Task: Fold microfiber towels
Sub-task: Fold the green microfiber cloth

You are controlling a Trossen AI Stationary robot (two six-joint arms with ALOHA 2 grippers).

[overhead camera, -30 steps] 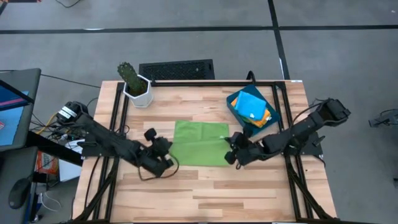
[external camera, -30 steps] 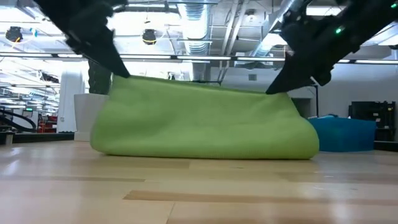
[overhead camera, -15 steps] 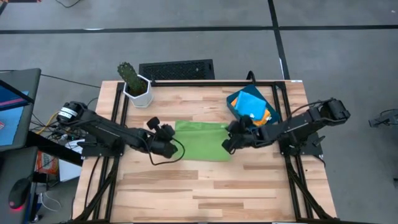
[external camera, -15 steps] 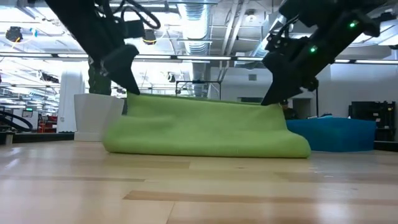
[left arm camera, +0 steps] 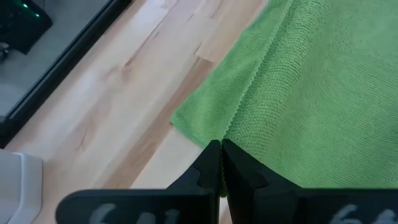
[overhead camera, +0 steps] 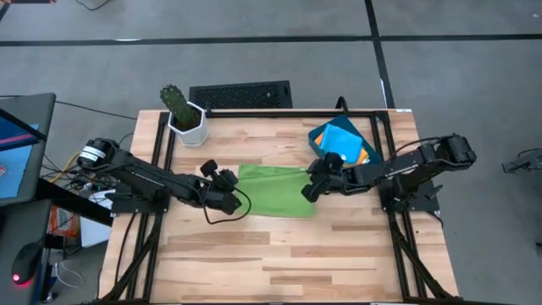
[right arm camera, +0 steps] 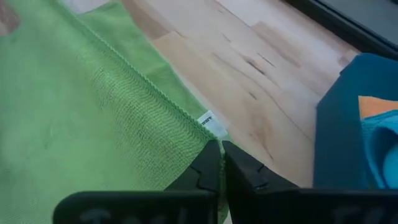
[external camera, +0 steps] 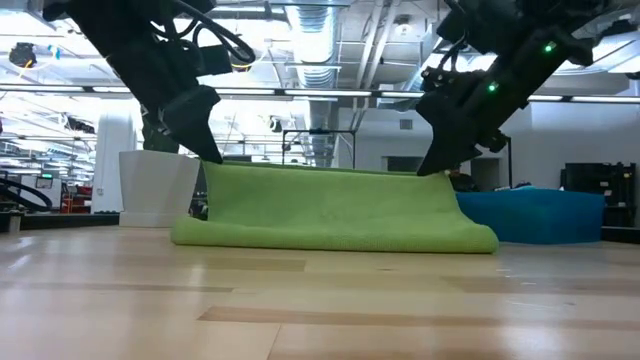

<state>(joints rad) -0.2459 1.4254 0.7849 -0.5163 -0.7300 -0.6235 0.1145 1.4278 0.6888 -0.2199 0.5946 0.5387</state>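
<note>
A lime green towel (overhead camera: pixel 273 195) lies at the table's middle, doubled over on itself, its fold (external camera: pixel 330 240) resting on the wood toward the near edge. My left gripper (overhead camera: pixel 240 196) is shut on the upper layer at the towel's left side. My right gripper (overhead camera: pixel 306 193) is shut on it at the right side, beside a white tag (right arm camera: pixel 211 123). Both show in the low view, the left gripper (external camera: pixel 212 158) and the right gripper (external camera: pixel 425 170), holding the upper edge slightly raised. More towels, blue and orange, lie in the dark-blue tray (overhead camera: pixel 318 146). My left gripper pinches the upper layer's hemmed edge (left arm camera: pixel 229 132) between its two fingers, near the towel's left corner. It comes slanting down from the table's left. The held edge stands a little above the lower layer. My right gripper pinches the hemmed edge (right arm camera: pixel 198 129) near the tagged right corner between its two fingers. It comes slanting down from the table's right. The edge is held slightly raised, and the cloth between the two grippers runs nearly straight.
A cactus in a white pot (overhead camera: pixel 185 114) stands at the far left. The tray sits at the far right, close behind my right gripper. A black grille (overhead camera: pixel 240 94) lies past the far edge. Bare wood (overhead camera: pixel 271 263) spreads toward the near edge.
Both grippers have carried the towel's held edge toward the far edge and lower, laying the upper half over the lower half. The fold has stayed on the table on the near side, and the towel now shows shorter from near to far.
</note>
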